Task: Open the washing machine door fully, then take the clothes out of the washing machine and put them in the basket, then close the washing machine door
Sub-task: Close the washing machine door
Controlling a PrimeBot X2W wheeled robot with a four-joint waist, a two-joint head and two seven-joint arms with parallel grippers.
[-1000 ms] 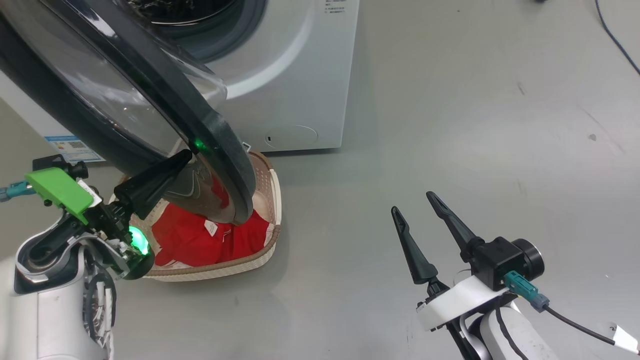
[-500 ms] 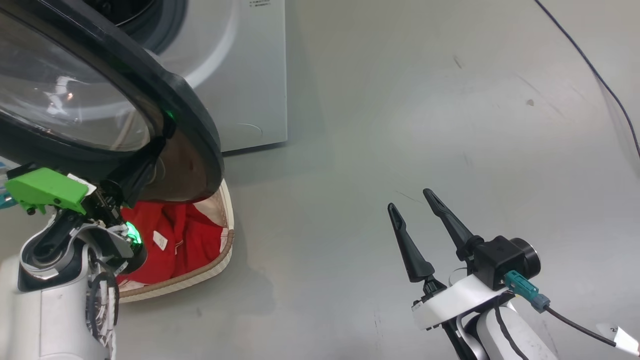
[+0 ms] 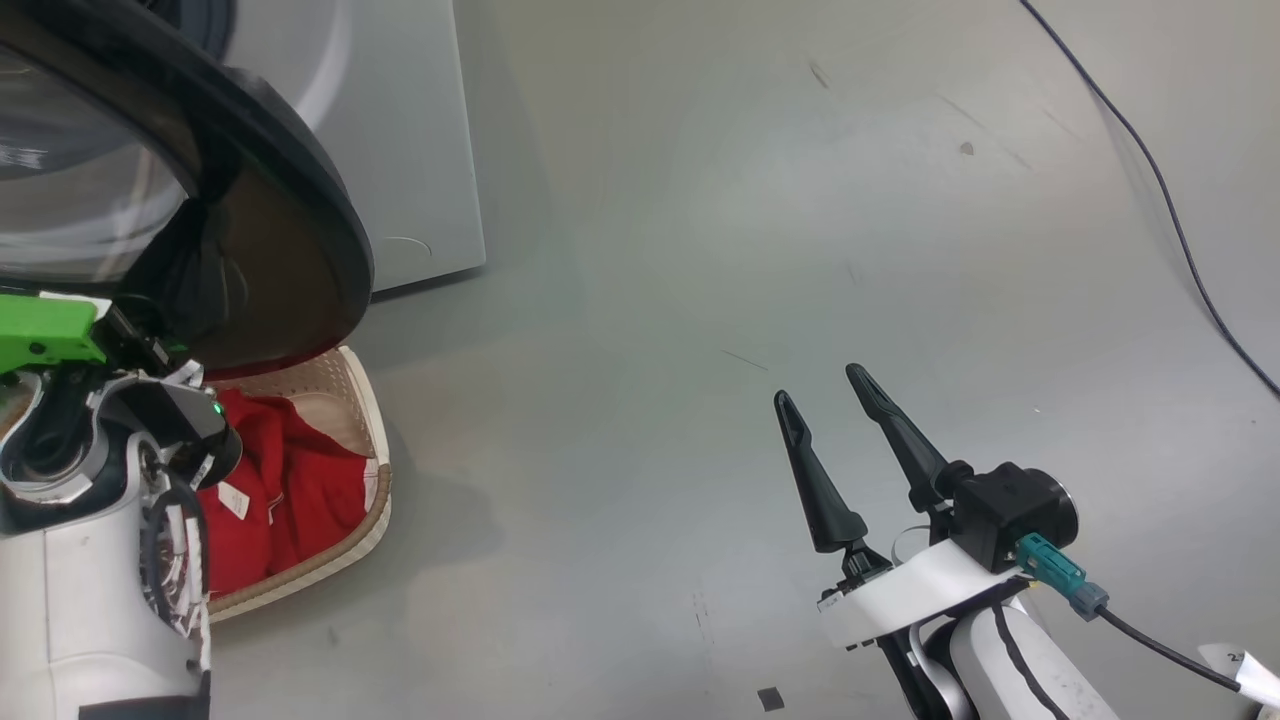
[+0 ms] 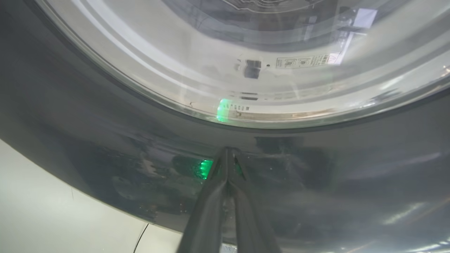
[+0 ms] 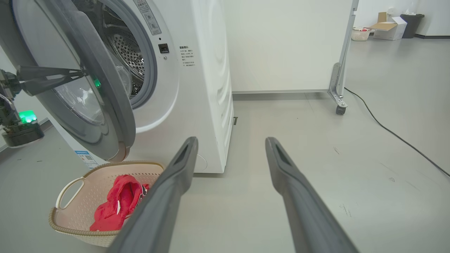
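— Where was the left gripper (image 4: 227,151)?

— At the washing machine door (image 5: 117,116); its two dark fingers (image 4: 211,196) were pressed together with nothing between them; their tips met the glossy black rim just below the glass bowl (image 4: 246,52); a green glint (image 4: 204,168) lay on the rim beside them.

— Was the door shut?

— No; it stood partly swung out from the washing machine (image 5: 204,88); in the right wrist view the grey-ringed mouth and the perforated steel drum (image 5: 128,52) showed behind it.

— And the right gripper (image 3: 818,384)?

— Well apart from the machine, above the bare grey floor (image 3: 650,250); its fingers were spread wide and held nothing; in its own wrist view they pointed toward the machine's front corner.

— Where were the clothes (image 5: 116,203)?

— In the basket (image 5: 92,189); the red fabric lay bunched in a heap inside it; the head view showed a small white label (image 3: 233,498) on the fabric.

— And where did the basket stand?

— On the floor just in front of the machine, beneath the lower edge of the door; in the head view the black rim of the door covered part of it; one pale handle showed in the right wrist view.

— Anything else around?

— A dark cable (image 3: 1170,200) ran across the floor on the right; beyond the machine a white panel (image 5: 288,42) stood on a caster (image 5: 339,109); whether the cable reached that panel I could not tell.
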